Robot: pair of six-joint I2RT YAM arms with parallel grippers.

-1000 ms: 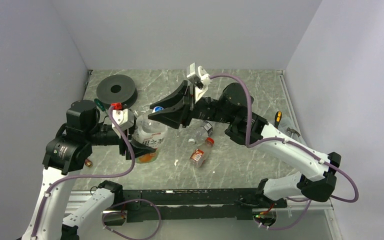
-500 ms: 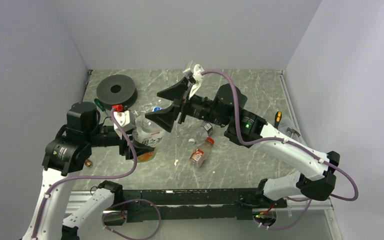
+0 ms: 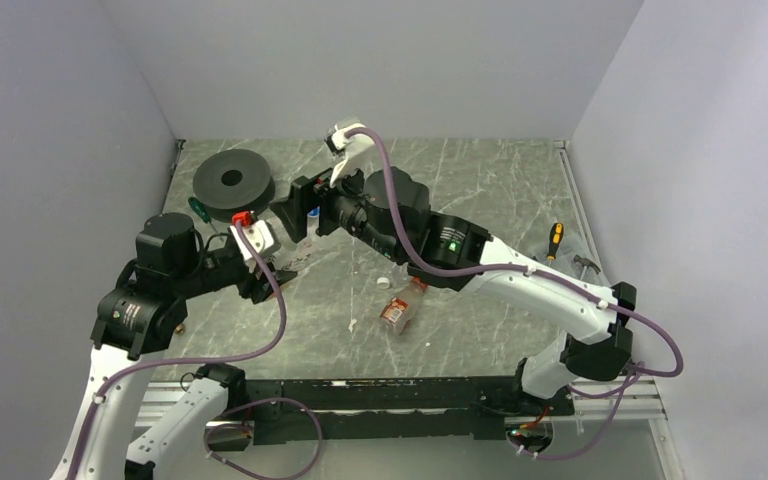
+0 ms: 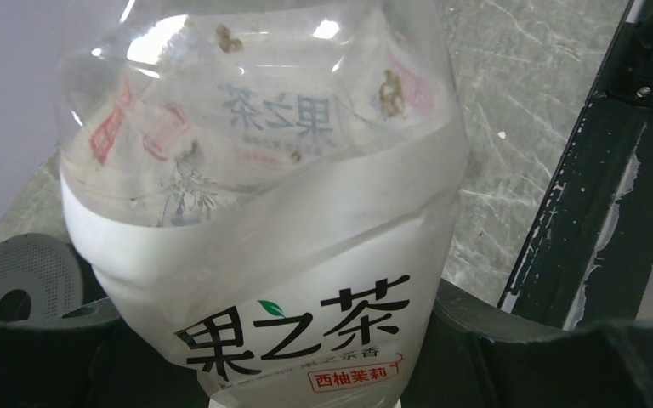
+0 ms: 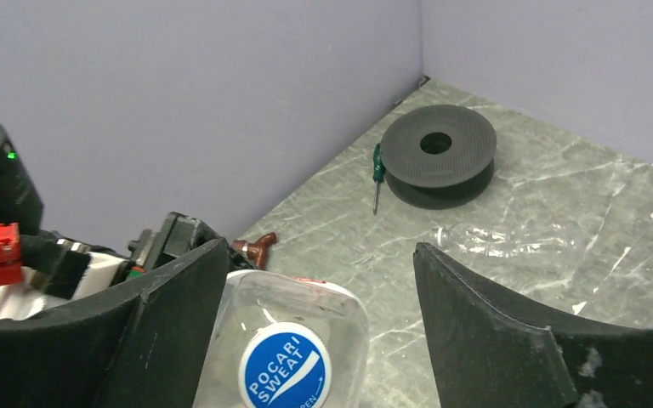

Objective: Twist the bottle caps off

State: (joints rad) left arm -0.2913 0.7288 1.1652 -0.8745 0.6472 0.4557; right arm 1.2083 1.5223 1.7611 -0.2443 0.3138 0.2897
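The large bottle [image 4: 289,280], with a white label and Chinese characters, fills the left wrist view; my left gripper [image 4: 302,348] is shut on its body. From above, the left gripper [image 3: 265,275] sits at the left and the bottle is mostly hidden under the right arm. The bottle's blue cap [image 5: 285,367] reads POCARI SWEAT and is on the neck. My right gripper [image 5: 321,251] stands open with a finger on each side of the cap, above it [image 3: 300,215]. A small red-brown-labelled bottle [image 3: 400,308] lies mid-table, with another bottle's white cap [image 3: 384,283] beside it. A small clear bottle [image 5: 510,242] lies near the disc.
A large black disc with a hole [image 3: 232,180] sits at the back left, a green-handled screwdriver [image 3: 198,208] beside it. An orange-handled screwdriver [image 3: 556,235] lies at the right edge. A small brown object [image 5: 255,248] lies by the left wall. Walls enclose three sides.
The right gripper, shut over the bottle top a second ago, has opened, and the arm has swung left. The left gripper has shifted with the bottle in its hold.
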